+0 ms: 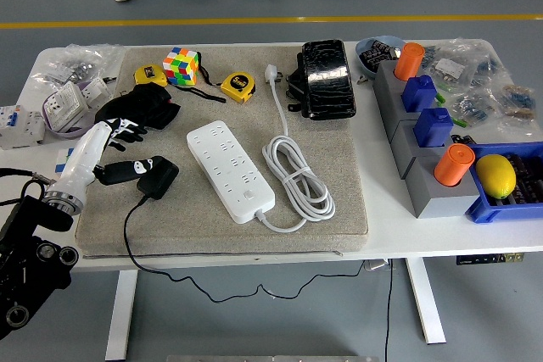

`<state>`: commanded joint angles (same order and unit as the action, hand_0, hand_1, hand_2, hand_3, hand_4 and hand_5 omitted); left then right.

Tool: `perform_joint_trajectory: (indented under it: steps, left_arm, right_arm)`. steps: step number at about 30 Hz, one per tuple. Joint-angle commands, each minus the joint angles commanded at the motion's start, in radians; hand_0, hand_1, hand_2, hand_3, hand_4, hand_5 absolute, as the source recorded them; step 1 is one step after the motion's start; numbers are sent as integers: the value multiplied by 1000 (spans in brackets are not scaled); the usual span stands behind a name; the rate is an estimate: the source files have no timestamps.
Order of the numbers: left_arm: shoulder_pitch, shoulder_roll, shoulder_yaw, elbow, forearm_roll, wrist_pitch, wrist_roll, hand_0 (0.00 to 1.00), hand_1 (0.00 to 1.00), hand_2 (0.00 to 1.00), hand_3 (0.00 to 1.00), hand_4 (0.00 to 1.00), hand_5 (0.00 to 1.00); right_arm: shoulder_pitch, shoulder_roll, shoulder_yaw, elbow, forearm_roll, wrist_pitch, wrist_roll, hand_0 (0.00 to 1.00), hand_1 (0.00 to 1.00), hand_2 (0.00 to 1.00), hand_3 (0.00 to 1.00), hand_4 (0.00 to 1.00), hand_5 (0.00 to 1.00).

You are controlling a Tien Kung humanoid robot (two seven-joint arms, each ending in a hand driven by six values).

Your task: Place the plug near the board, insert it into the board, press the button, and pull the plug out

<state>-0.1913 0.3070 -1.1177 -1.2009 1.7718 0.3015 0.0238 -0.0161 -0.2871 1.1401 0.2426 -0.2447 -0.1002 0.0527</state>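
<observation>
**Positioning the Plug: Risks and Container Contents**

Lying on the grey mat [339, 184], the black plug adapter [157, 177] sits left of the white power strip [230, 169], near but not touching it. Its black cable [131, 235] trails off the mat's front edge and under the table.

The left hand [127, 129] is down at the mat just beside the plug, to its left. Its fingers are spread open, with nothing between them. The right hand is out of view.

Likely hazards:
- The trailing cable may snag on the mat edge and drag the plug off line during transfer.
- A grasp taken off-centre would probably tilt the prongs, causing a misaligned insertion.
- The strip is unsecured; a push or pull could shift it toward its coiled white cord [297, 177].

Containers:
- Blue bin [479, 209], right edge: holds a yellow lemon [496, 175] and dark items too small to identify.
- Grey block holder [416, 180]: carries two orange cylinders [454, 164] and two blue blocks [433, 126].
- Blue bowl [373, 42], rear: contents unclear.
</observation>
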Motion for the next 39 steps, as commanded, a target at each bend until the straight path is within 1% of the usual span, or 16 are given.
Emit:
perform_joint_trajectory:
  steps: [1, 7, 8, 13, 14, 17, 19, 20, 22, 25, 26, 31, 32, 37, 38, 39]
  left_arm:
    - [0, 0, 2, 0, 4, -1, 7, 665, 739, 759, 735, 998, 502]
    - [4, -4, 26, -4, 29, -10, 41, 665, 739, 759, 735, 998, 502]
    - [3, -5, 32, -6, 34, -10, 47, 668, 729, 743, 736, 998, 528]
    - [-4, -8, 65, -16, 58, 0, 77, 668, 729, 743, 736, 998, 528]
    - [-7, -9, 72, -16, 68, 5, 83, 614, 660, 665, 738, 998, 520]
    - [-14, -18, 85, -8, 130, 20, 114, 614, 660, 665, 738, 998, 520]
    - [-22, -27, 89, -1, 190, 23, 160, 614, 660, 665, 738, 998, 520]
    - [-25, -31, 91, 2, 225, 24, 188, 508, 553, 536, 686, 998, 426]
    - [-30, -35, 95, 5, 268, 26, 225, 508, 553, 536, 686, 998, 426]
    - [-37, -40, 102, 13, 296, 32, 271, 508, 553, 536, 686, 998, 426]
    - [-39, -41, 102, 15, 301, 33, 279, 443, 470, 477, 665, 998, 415]
    - [-43, -40, 106, 8, 294, 44, 290, 443, 470, 477, 665, 998, 415]
    - [-45, -40, 107, 7, 291, 46, 289, 328, 337, 410, 561, 998, 386]
    - [-50, -41, 112, 6, 282, 43, 293, 328, 337, 410, 561, 998, 386]
    - [-51, -42, 114, 6, 281, 41, 294, 272, 282, 392, 526, 998, 364]
    - [-51, -43, 115, 6, 281, 39, 296, 272, 282, 392, 526, 998, 364]
  right_arm:
    - [0, 0, 0, 0, 0, 0, 0, 477, 544, 538, 505, 820, 359]
    - [-2, 1, 3, 0, -2, 0, 0, 477, 544, 538, 505, 820, 359]
    - [-2, 2, 5, 0, -3, 0, 0, 477, 544, 538, 504, 820, 361]
    - [0, 4, 10, 1, -6, 0, 0, 477, 544, 538, 504, 820, 361]
    - [0, 4, 12, 1, -7, 0, 0, 477, 544, 539, 505, 821, 362]
    - [0, 4, 14, 2, -9, 0, 0, 477, 544, 539, 505, 821, 362]
    - [0, 5, 14, 2, -9, 0, 1, 477, 544, 539, 505, 821, 362]
    - [0, 5, 14, 2, -10, 0, 1, 476, 544, 539, 505, 821, 362]
    - [0, 5, 14, 2, -11, 0, 1, 476, 544, 539, 505, 821, 362]
    - [0, 4, 13, 2, -11, -1, 1, 476, 544, 539, 505, 821, 362]
    - [0, 4, 14, 2, -11, -1, 1, 477, 544, 539, 505, 822, 363]
    - [0, 4, 20, 3, -15, -2, 2, 477, 544, 539, 505, 822, 363]
    - [0, 4, 20, 3, -15, -2, 2, 477, 544, 539, 504, 820, 364]
    - [2, 3, 24, 5, -20, -2, 2, 477, 544, 539, 504, 820, 364]
    - [2, 4, 25, 6, -21, -2, 2, 476, 544, 539, 504, 820, 363]
    - [2, 4, 25, 6, -22, -2, 2, 476, 544, 539, 504, 820, 363]
